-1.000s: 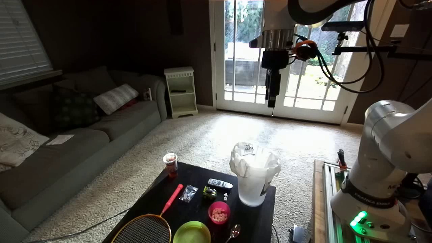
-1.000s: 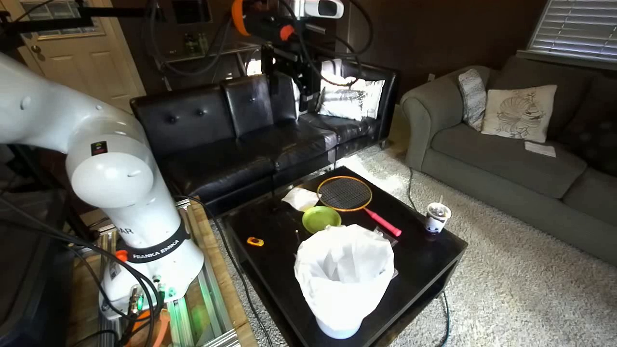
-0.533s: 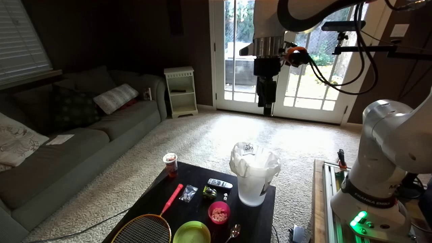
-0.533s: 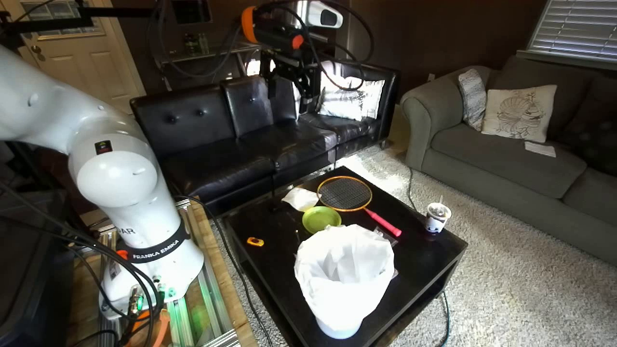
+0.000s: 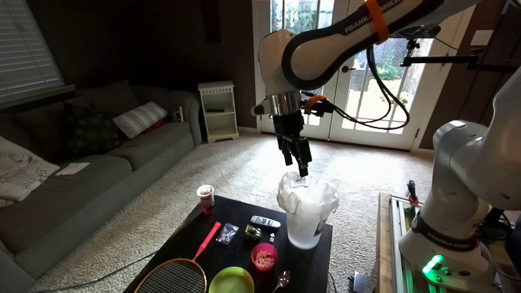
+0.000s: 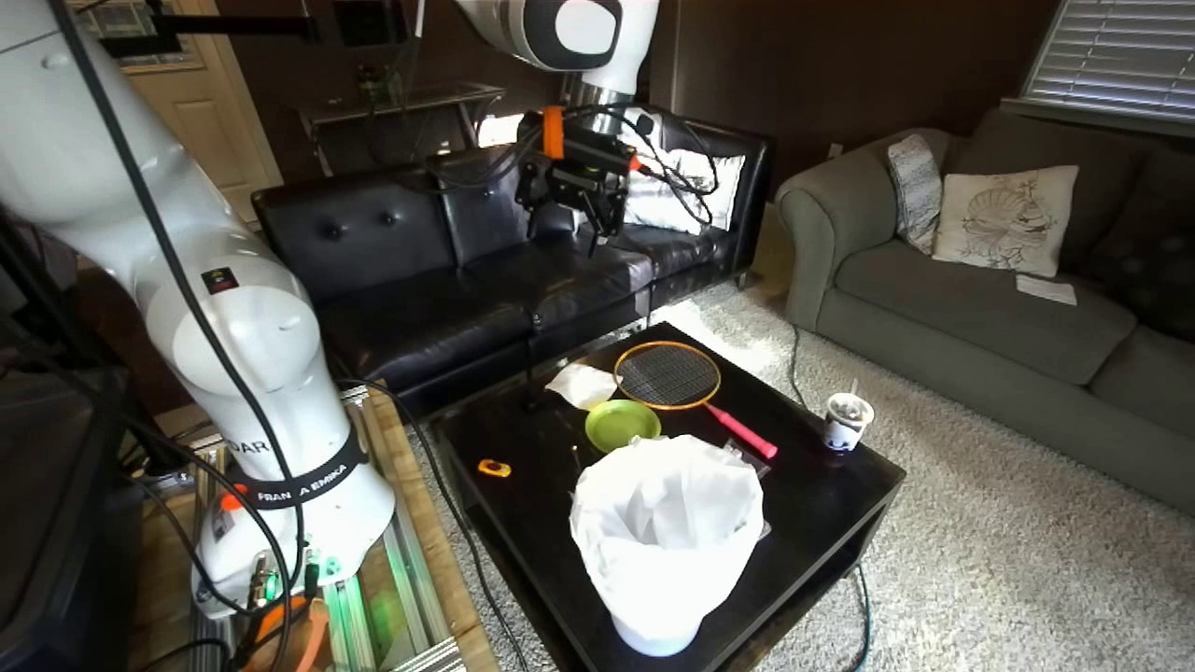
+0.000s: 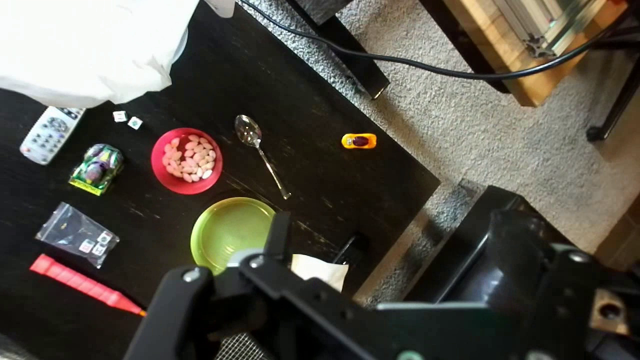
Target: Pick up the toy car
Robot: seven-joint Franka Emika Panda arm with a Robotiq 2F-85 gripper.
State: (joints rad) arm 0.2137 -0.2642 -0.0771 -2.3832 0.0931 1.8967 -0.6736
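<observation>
A small yellow toy car (image 7: 359,141) with a dark top lies near the edge of the black table (image 7: 310,90) in the wrist view. It also shows in an exterior view (image 6: 494,468). A green and purple toy (image 7: 97,167), which also looks like a vehicle, lies between the remote and the pink bowl; it shows in an exterior view too (image 5: 253,232). My gripper (image 7: 395,225) is open with nothing between its fingers. It hangs tilted, well above the table, in both exterior views (image 5: 296,169) (image 6: 563,240), apart from both toys.
A tall white lined bin (image 5: 303,224) stands on the table. Near it are a remote (image 7: 52,132), a pink bowl (image 7: 185,188) of candies, a spoon (image 7: 248,131), a green plate (image 7: 232,225), a racket (image 6: 667,375) and a cup (image 6: 848,420). A black sofa (image 6: 401,271) stands beside the table.
The arm has reached outward and the gripper has come down and tilted, moving left and lower in an exterior view. The objects on the table have not moved.
</observation>
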